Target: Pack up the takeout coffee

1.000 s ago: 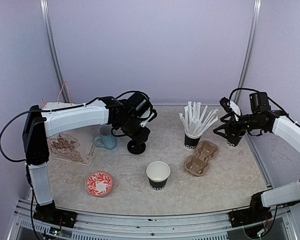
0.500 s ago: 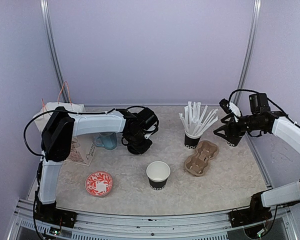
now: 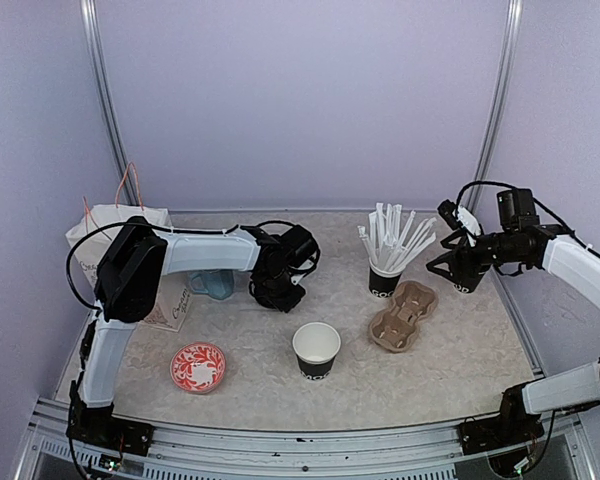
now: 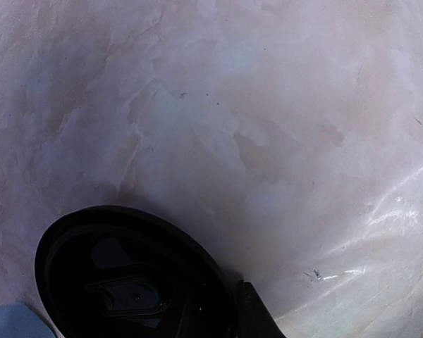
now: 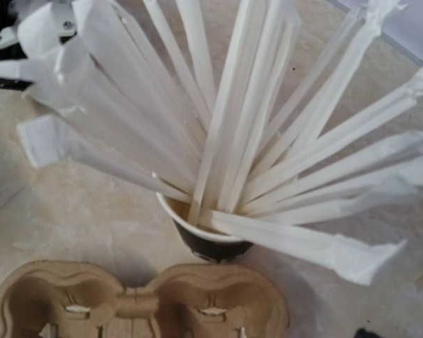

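Lid (image 4: 127, 282) cut off at frame edge; left tool (image 3: 277, 291) over it, grip unreadable; right tool (image 3: 456, 271) spread.

The lid (image 4: 127, 278) ran off the left wrist view's bottom edge; the left arm (image 3: 195, 250) hid the top of the mug (image 3: 217, 286).
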Controlling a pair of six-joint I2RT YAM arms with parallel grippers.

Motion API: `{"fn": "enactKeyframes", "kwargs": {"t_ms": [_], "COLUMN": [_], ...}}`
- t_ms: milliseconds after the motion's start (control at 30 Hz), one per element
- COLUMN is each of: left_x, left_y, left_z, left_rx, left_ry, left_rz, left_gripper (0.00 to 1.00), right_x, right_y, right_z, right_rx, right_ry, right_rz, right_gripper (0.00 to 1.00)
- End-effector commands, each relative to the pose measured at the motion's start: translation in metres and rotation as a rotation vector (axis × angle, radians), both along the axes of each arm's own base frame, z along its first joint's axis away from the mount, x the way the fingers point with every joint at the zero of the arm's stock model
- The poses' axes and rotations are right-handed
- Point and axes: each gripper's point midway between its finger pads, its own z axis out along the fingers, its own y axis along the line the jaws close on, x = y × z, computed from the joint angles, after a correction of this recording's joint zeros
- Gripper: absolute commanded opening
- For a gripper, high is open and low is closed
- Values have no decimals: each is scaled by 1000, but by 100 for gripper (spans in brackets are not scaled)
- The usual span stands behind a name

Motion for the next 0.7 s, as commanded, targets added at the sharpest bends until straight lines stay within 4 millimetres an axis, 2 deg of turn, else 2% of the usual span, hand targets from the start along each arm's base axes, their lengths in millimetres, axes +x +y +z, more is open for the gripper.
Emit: {"fn": "enactKeyframes", "kwargs": {"t_ms": [0,200,267,333,400,467,567,667], "left_x": [12,9,2,-6,-14,-19,-31,-51], "left_y": [0,-1,-7,-17,-26,-33,-49,-68], "left_z": [1,3,11,31,55,89,150,210], "left_rx": [16,23,12,-22,-61,-118,-256,-434], "left_ry": [-47,-38,-36,-54,-69,-103,-142,-164], "left_rz": [18,6,-16,-41,-58,-61,-89,-139], "left_gripper": [16,3,1,1,1,1,2,3], "right_x": [-2,-5,-10,-13,-18,-23,-28,-30], "right_y": [6,6,4,-1,-4,-4,-3,4], "right_z": [-5,-2,3,11,24,41,70,99], "right_rx": [7,9,-9,-36,-55,-56,-12,65], "right_ry": [5,17,11,-6,-26,-53,-111,-163], "right_rz": [23,21,24,14,11,12,-3,1], "right_gripper": [86,86,86,86,87,88,99,100]}}
